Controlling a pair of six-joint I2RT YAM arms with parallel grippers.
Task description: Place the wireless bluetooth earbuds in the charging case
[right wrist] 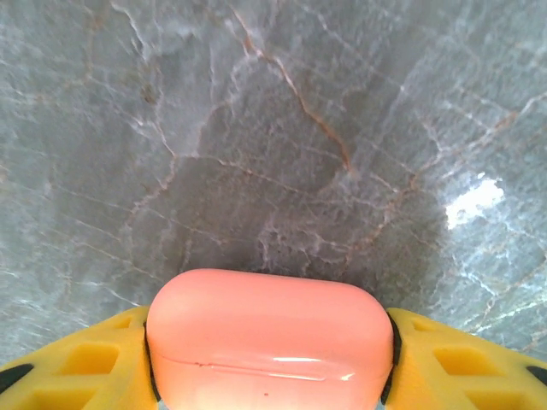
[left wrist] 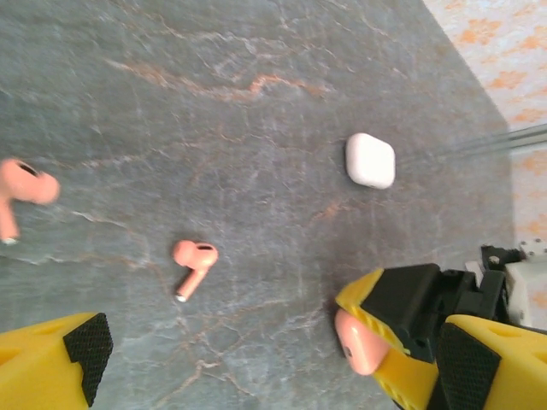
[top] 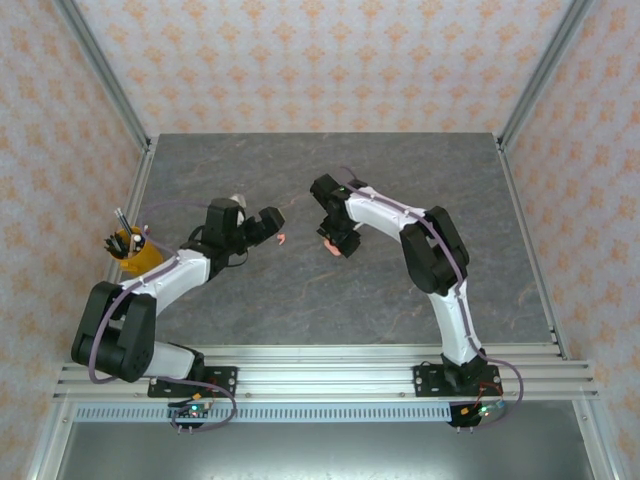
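- Broadly, the grey marbled table (top: 300, 300) carries everything, and both arms reach over its middle from the near edge.
- The right arm (top: 440, 265) rises from its base, bends at a high elbow and stretches leftward, with its wrist turned down toward the table.
- The left arm (top: 170, 275) folds back low on its own side, then runs up and rightward, its wrist aimed at the other arm's.
- A yellow pen cup (top: 135, 255) stands just beside the left arm.
- The right gripper (right wrist: 269, 376) is clamped on the pink charging case (right wrist: 269, 316), with a yellow finger against each rounded end. The case's long axis runs from finger to finger, with a seam line along its length. I cannot tell whether it touches the table.
- The left gripper (left wrist: 273, 350) is spread wide with nothing between its fingers.
- The white charging case (left wrist: 370, 160) lies closed on the table, toward the upper right of the left wrist view and well apart from the left gripper.
- The nearer pink earbud (left wrist: 195, 263) lies on the table ahead of the left gripper, between the lines of its two fingers and touched by neither. Its bulb points up and right in that view, and its stem slants down-left, back toward the gripper.
- A second pink earbud (left wrist: 21, 192) lies at the left edge of the same view, blurred, with its stem pointing downward.
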